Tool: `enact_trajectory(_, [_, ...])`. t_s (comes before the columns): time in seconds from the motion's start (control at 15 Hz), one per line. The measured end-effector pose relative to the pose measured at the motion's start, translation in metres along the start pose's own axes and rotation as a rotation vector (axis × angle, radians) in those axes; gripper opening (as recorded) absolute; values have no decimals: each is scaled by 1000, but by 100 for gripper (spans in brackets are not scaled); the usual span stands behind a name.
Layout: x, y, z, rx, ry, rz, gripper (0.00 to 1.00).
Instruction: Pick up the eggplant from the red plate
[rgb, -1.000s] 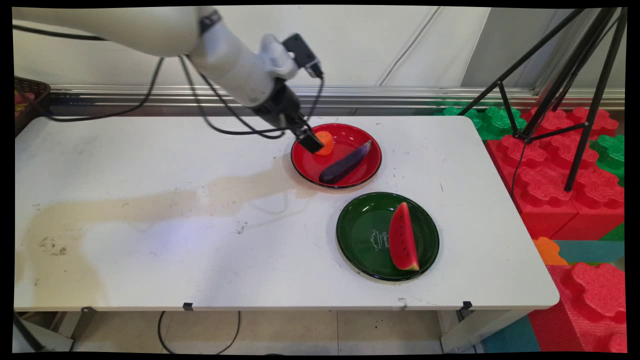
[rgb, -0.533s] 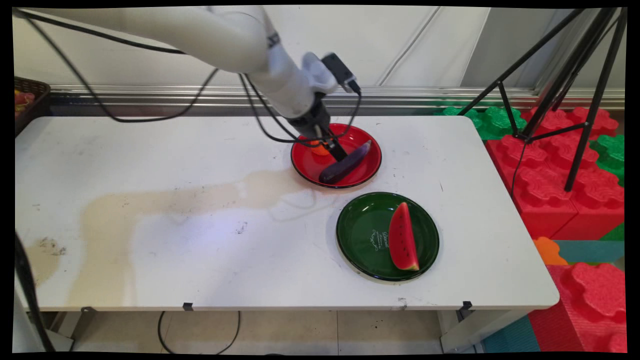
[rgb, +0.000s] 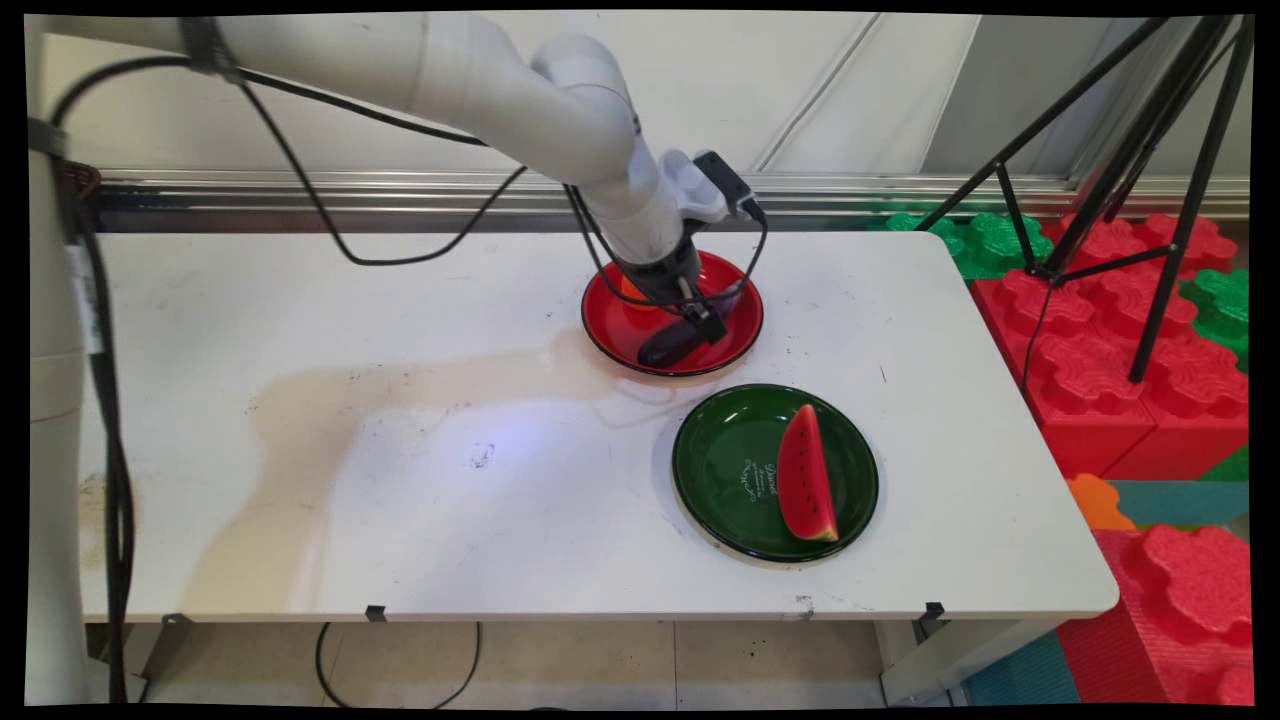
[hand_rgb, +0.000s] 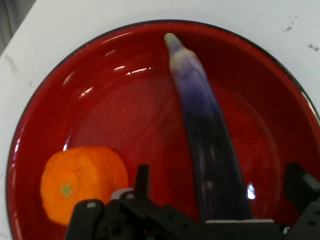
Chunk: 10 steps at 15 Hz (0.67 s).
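Observation:
A purple eggplant (hand_rgb: 205, 135) lies across a red plate (hand_rgb: 125, 100), with an orange (hand_rgb: 82, 180) beside it on the same plate. My gripper (hand_rgb: 220, 177) is low over the plate and open, one finger on each side of the eggplant's thick end, with gaps between the fingers (hand_rgb: 143, 179) and the fruit. In the main view the gripper (rgb: 702, 322) covers the middle of the eggplant (rgb: 663, 348) on the red plate (rgb: 742, 338). The wrist hides most of the orange (rgb: 631, 293).
A green plate (rgb: 725, 470) holding a watermelon slice (rgb: 805, 475) sits in front of the red plate, toward the table's near right. Black cables hang from the arm over the table's back. A tripod and red and green foam blocks stand off the right edge.
The gripper has moved right, from beside the orange to over the eggplant, and has come down lower over the red plate. The fruits have not moved.

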Motion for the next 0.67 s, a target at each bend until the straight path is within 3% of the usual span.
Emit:
enact_trajectory(0.47, [11,4,35,-6,-29,-35,100])
enact_trajectory(0.53, [12,5,38,-6,-31,-42,0])
enact_trajectory(0.67, [13,7,42,-6,-35,-50,0])
